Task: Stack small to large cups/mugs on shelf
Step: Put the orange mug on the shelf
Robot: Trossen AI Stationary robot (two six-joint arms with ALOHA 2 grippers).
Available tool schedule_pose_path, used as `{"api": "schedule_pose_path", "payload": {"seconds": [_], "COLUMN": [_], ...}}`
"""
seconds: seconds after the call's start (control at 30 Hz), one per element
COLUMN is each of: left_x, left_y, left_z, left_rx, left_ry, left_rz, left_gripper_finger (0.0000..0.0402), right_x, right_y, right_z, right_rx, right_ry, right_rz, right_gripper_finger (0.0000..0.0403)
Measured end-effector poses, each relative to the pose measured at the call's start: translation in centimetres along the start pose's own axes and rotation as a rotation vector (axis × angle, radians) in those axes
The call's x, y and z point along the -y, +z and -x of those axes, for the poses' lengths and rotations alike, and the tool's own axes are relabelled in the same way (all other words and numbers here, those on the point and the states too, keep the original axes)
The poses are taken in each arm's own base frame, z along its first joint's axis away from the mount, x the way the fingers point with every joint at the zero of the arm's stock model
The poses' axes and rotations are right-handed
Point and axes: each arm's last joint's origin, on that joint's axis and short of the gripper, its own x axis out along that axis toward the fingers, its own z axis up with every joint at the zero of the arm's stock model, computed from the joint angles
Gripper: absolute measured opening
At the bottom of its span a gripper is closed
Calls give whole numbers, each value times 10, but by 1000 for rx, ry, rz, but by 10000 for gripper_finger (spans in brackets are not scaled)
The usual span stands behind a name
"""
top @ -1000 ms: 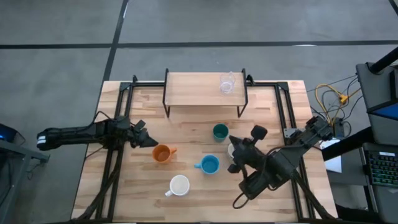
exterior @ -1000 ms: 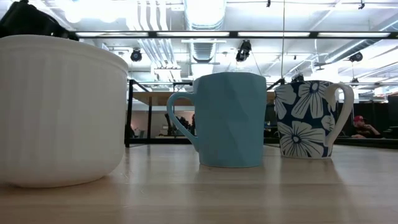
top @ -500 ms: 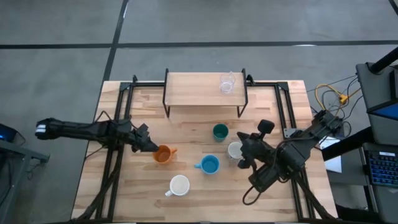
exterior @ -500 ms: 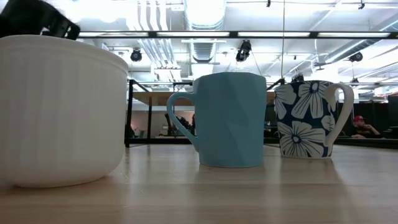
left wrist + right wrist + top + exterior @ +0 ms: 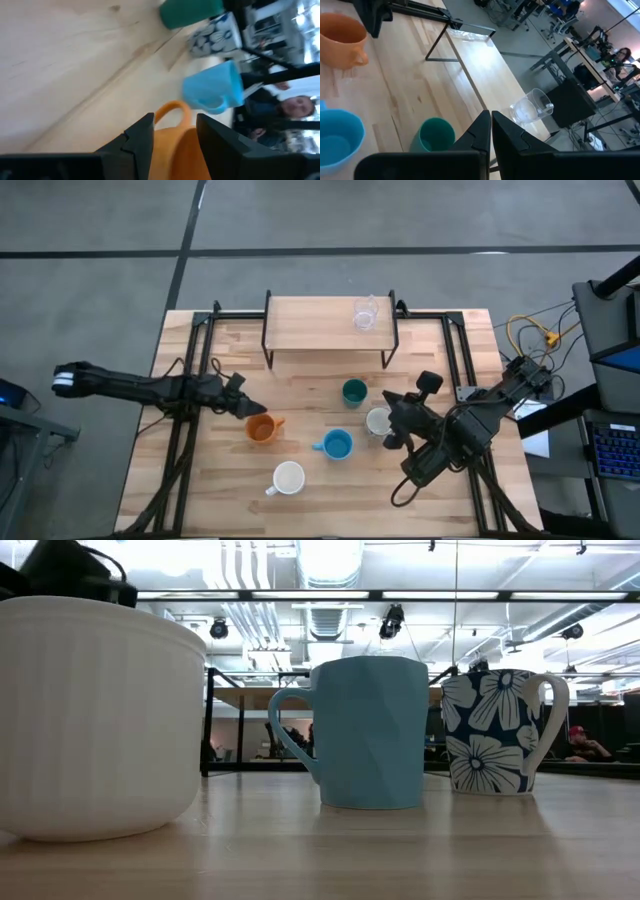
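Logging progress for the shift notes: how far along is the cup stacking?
Done: only the clear glass cup stands on the shelf. In hand: the left tool is at the orange mug, fingers either side of its rim, not yet lifted. Left: the green cup, blue mug, white mug and floral mug. The right tool waits shut.

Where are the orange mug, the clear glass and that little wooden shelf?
orange mug [image 5: 260, 427], high view, on its open bowl.
clear glass [image 5: 365, 313], high view, on its middle, standing on the shelf top.
shelf [image 5: 310, 325], high view, on a bare part of its plank top.
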Motion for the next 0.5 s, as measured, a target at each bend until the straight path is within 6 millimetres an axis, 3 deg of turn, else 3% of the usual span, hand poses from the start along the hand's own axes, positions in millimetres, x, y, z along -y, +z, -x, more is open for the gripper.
{"api": "schedule_pose_path", "payload": {"seconds": [0.17, 0.5], "left_x": [-4, 1], "left_y": [-2, -8], "left_z": [-5, -5], "left_rx": [-24, -190], "left_ry": [36, -25], "left_rz": [3, 174], "left_gripper_finger": [134, 134], "right_x": [0, 0], "right_y": [0, 1], "right_z": [0, 1], "right_rx": [0, 2], "right_ry": [0, 7], "right_rz": [-17, -27], "right_gripper_finger": [9, 9]}}
